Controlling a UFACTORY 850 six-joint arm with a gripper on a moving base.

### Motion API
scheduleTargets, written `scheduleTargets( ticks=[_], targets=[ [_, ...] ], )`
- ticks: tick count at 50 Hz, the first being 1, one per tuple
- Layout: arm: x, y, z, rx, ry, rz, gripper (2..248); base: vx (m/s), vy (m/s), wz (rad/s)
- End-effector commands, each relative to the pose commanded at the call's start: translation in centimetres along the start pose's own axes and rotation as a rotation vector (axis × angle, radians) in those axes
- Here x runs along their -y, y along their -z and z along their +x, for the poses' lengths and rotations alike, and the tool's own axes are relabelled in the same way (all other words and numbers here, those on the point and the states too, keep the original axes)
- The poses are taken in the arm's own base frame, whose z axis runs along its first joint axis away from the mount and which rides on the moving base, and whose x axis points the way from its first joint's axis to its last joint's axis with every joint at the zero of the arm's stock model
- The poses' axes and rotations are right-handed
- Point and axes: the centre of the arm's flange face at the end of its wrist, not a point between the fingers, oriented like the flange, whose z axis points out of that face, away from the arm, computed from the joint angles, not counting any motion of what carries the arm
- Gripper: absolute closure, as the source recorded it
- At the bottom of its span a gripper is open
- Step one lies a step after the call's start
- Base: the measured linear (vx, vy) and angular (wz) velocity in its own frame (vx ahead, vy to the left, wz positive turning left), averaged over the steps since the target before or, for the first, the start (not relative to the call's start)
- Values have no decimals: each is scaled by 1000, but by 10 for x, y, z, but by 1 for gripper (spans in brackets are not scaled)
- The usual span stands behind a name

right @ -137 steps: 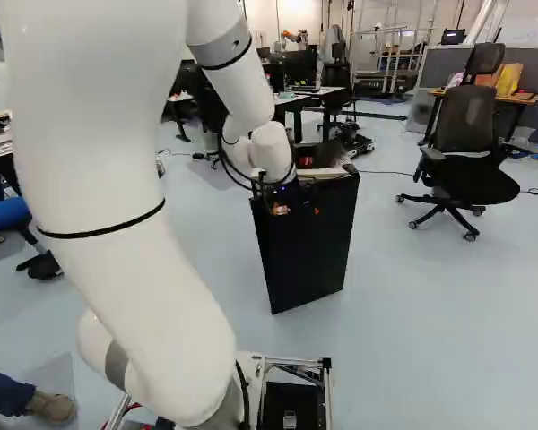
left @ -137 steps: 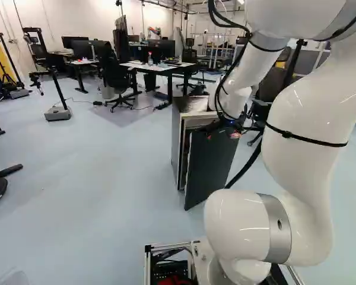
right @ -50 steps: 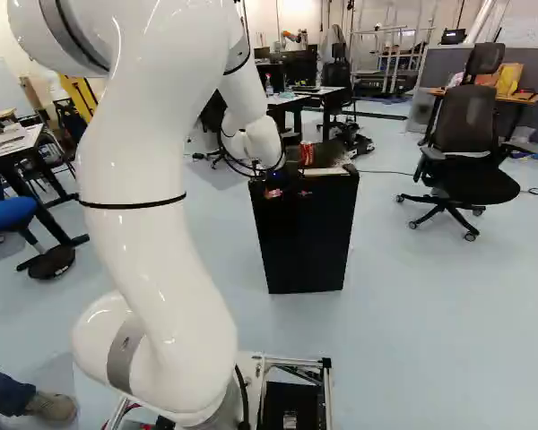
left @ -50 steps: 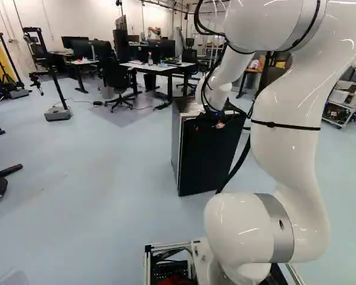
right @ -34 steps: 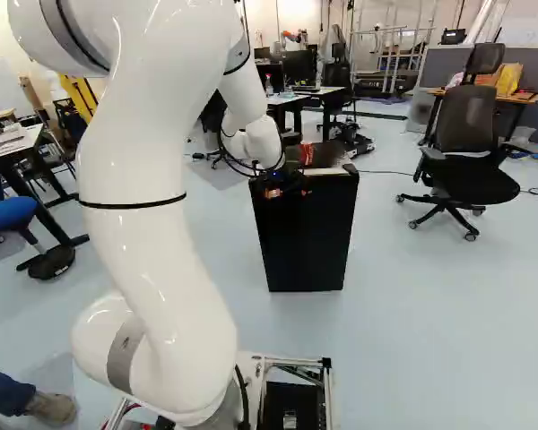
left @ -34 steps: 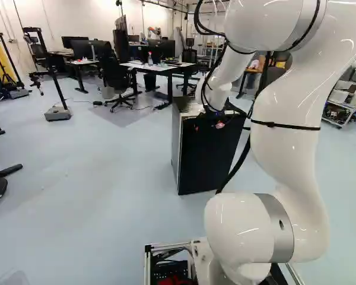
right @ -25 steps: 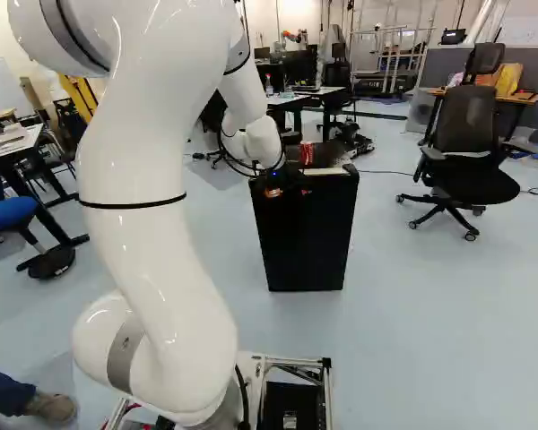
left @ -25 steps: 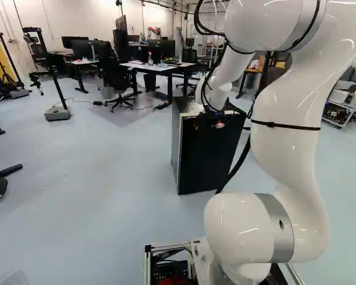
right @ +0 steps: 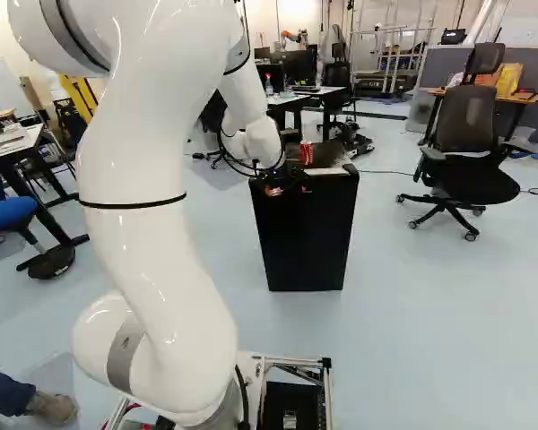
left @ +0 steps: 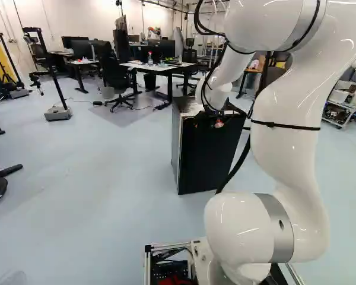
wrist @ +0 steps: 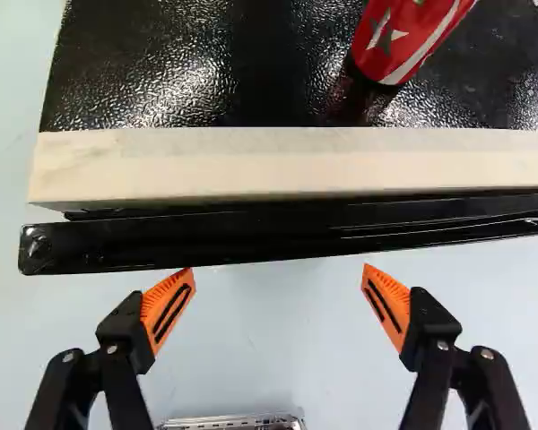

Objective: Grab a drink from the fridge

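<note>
With our black, orange-padded tool (wrist: 278, 269) standing apart, we judge the red-and-white metal can (wrist: 405, 43), upright at one o'clock from it on the black box-shaped fridge (right: 305, 237), light, slippery and dentable, best clasped gently round its middle.

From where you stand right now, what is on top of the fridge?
A red can stands on the dark top of the fridge. The spot under the can is covered, and in the right base view the arm hides part of the top.
</note>
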Motion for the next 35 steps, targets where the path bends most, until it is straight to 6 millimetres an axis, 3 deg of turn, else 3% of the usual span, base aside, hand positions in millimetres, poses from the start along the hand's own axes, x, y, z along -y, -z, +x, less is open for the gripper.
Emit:
scheduleTargets(
  ticks=[35],
  targets=[
    [1,4,-2,-35,0,1,3,0,0,0]
  ],
)
